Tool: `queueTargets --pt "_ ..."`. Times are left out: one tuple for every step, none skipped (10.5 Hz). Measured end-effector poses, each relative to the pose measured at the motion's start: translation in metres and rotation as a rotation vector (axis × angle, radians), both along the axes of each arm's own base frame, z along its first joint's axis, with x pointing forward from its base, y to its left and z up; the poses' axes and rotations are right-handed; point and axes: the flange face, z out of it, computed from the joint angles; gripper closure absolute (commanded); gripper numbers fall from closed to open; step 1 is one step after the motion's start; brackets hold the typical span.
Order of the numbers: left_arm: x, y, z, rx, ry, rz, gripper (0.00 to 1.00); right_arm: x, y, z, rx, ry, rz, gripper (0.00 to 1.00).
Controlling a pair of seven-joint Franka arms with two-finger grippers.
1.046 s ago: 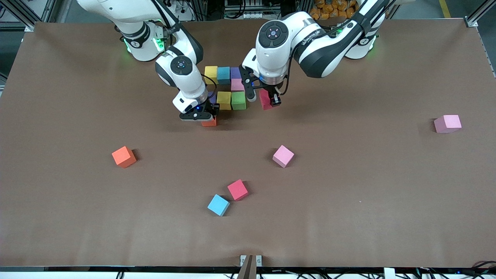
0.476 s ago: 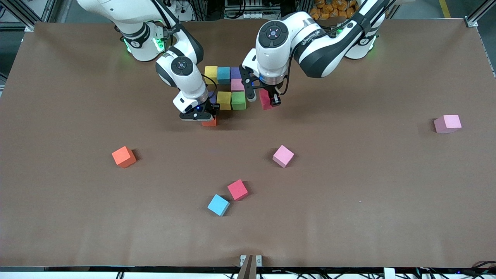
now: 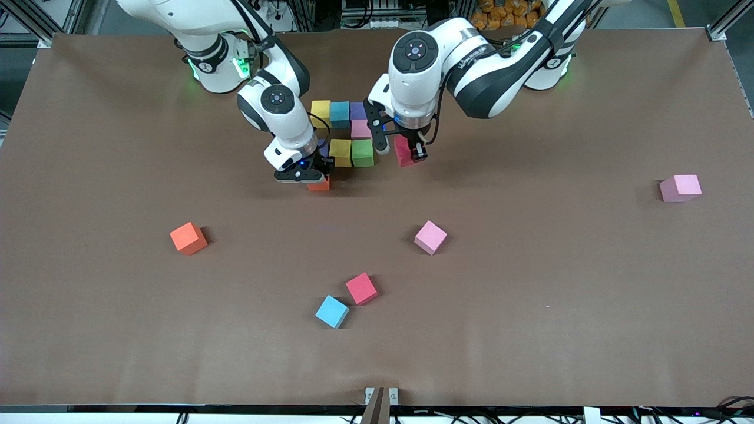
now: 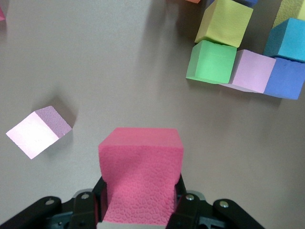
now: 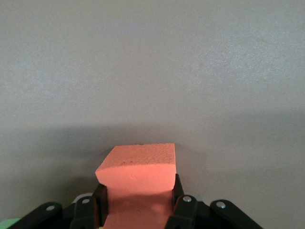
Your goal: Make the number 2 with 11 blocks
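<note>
The right gripper (image 3: 307,175) is clamped on an orange block (image 3: 318,185), low at the table (image 3: 530,282), just at 6 o'clock of the partly built number 2 (image 3: 347,132). In the right wrist view the fingers (image 5: 182,202) press both sides of that orange block (image 5: 138,183) over bare table (image 5: 152,62).

The left gripper (image 3: 406,152) holds a red block (image 3: 403,151), fingers pinched on its sides, just off the 3 o'clock edge of the green block (image 3: 363,152). The left wrist view shows the same red block (image 4: 141,176) squeezed between the fingers (image 4: 183,202), with the green block (image 4: 211,62), a yellow (image 4: 224,22), a pink (image 4: 249,71) and a blue (image 4: 285,78) block lying apart from it.

The number 2 lies near the robots' bases, between the two arms. Its top row is yellow (image 3: 321,110), light blue (image 3: 340,112) and purple (image 3: 357,110); a pink block (image 3: 360,129) sits at 6 o'clock of the purple one; the next row shows yellow (image 3: 340,151) and green, with a purple block (image 3: 322,147) mostly hidden by the right arm.

Loose blocks lie lower in the front view: orange (image 3: 188,238) at 8 o'clock from the table's middle, pink (image 3: 430,237) near the middle, red (image 3: 361,288) and light blue (image 3: 332,311) close together at 6 o'clock, and a pale pink one (image 3: 680,188) at 3 o'clock.
</note>
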Motion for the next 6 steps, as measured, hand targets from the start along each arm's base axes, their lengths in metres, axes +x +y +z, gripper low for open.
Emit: queueTargets --pt "0.0000 0.0000 -0.0001 0.000 0.000 0.000 1.00 -0.0012 0.0011 0.0000 0.001 0.001 -0.005 1.00" --pt "0.0000 0.0000 -0.0002 0.000 0.000 0.000 1.00 -0.0034 0.0032 0.0000 0.001 0.004 -0.008 1.00" --pt "0.0000 0.0000 -0.0003 0.000 0.001 0.000 1.00 -0.0055 0.0051 0.0000 0.000 0.007 -0.009 1.00" --pt "0.0000 0.0000 -0.0003 0.000 0.001 0.000 1.00 -0.0069 0.0062 0.0001 -0.002 0.008 -0.007 1.00" --pt "0.0000 0.0000 -0.0004 0.000 0.001 0.000 1.00 -0.0073 0.0066 0.0001 -0.003 0.009 -0.005 1.00" --pt "0.0000 0.0000 -0.0007 0.000 0.001 0.000 1.00 -0.0075 0.0067 0.0001 -0.004 0.008 0.000 1.00"
